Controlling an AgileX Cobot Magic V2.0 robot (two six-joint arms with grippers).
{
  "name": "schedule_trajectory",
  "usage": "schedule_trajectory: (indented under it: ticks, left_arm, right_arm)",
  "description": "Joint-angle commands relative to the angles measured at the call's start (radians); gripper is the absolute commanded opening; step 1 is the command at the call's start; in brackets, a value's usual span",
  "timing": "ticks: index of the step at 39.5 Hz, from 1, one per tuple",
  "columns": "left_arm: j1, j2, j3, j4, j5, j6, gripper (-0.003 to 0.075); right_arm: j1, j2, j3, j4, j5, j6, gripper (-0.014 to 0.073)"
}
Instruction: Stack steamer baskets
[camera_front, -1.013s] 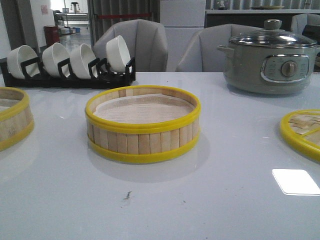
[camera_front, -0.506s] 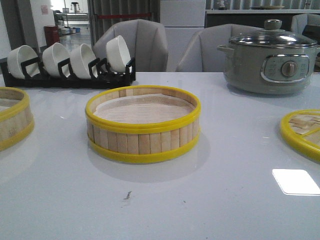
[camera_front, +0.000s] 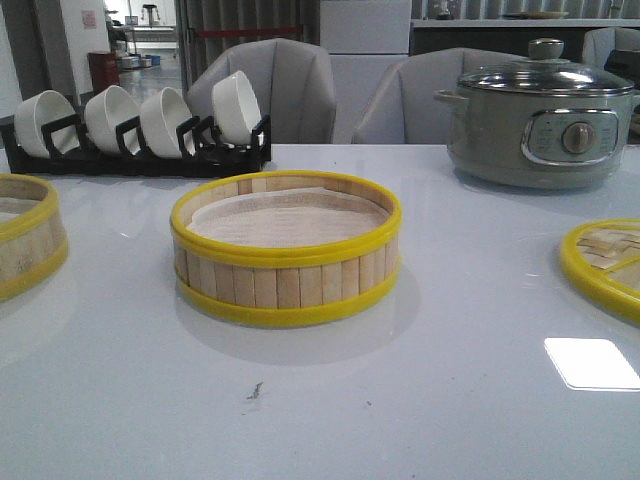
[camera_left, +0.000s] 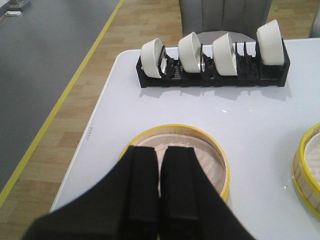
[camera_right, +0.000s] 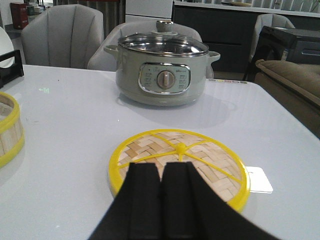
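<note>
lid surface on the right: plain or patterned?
Patterned: the lid is woven pale bamboo with yellow rim and spokes. Right wrist view shows it best.

Even, bright overhead light fills all three views; the glossy white table (camera_front: 480, 300) carries a hard rectangular glare patch (camera_front: 592, 363) at front right and a soft, pale shadow around the middle steamer basket (camera_front: 286, 247). The pot's glass lid (camera_right: 163, 44) shows small highlights, and its body reflects faintly in the tabletop. Both wrist views are sharp at distance, while the dark fingers (camera_left: 145, 200) close to the lens are soft-edged and featureless.
</note>
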Motion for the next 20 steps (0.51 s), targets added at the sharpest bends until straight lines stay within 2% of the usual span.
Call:
schedule_trajectory:
  ticks: [1, 11, 15, 18, 20]
  left_arm:
    - [-0.008, -0.003, -0.033, 0.011, -0.055, -0.001, 0.0087]
    - [-0.008, -0.003, -0.033, 0.005, -0.022, -0.001, 0.0087]
    - [-0.008, -0.003, -0.033, -0.009, -0.018, -0.001, 0.0087]
    - [-0.008, -0.003, -0.033, -0.011, -0.014, -0.001, 0.0087]
    - [-0.008, -0.003, -0.033, -0.013, -0.003, -0.001, 0.0087]
  right_arm:
    - [-0.002, -0.021, -0.015, -0.008, -0.088, -0.002, 0.0055]
    - [-0.005, -0.021, -0.015, -0.039, -0.099, -0.029, 0.0055]
    - [-0.005, -0.021, -0.015, -0.041, -0.168, -0.028, 0.0055]
    - [-0.005, -0.021, -0.018, -0.018, -0.25, 0.021, 0.0055]
    - [-0.005, -0.021, -0.036, 0.007, -0.246, 0.07, 0.0055]
